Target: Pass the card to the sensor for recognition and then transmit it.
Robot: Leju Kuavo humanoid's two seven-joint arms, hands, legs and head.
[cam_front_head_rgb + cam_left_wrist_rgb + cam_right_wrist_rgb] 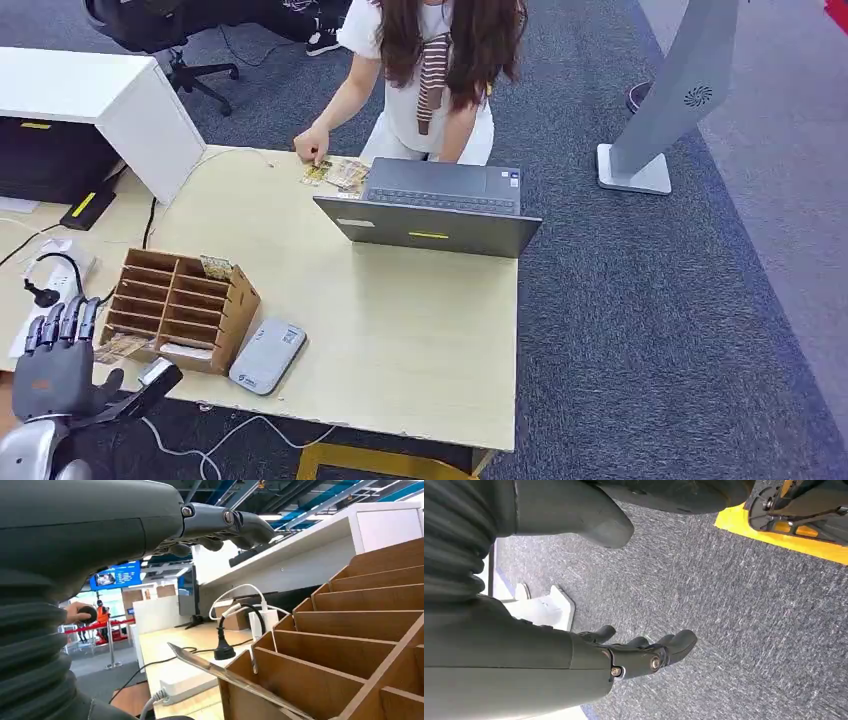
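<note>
Left hand (55, 365), lower left of frame, fingers extended w/ nothing held, poised by wooden rack (180, 308) to reach card (122, 348) at rack's base, sensor (267, 356) just right; right hand (634, 652) hangs open, fingers extended, empty.

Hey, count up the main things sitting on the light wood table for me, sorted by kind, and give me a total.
Laptop: 1
Wooden card rack: 1
Grey card sensor: 1
Pile of cards by the person's hand: 1
Card standing in the rack: 1
Card at the rack's base: 1
White power strip: 1
Total: 7
</note>
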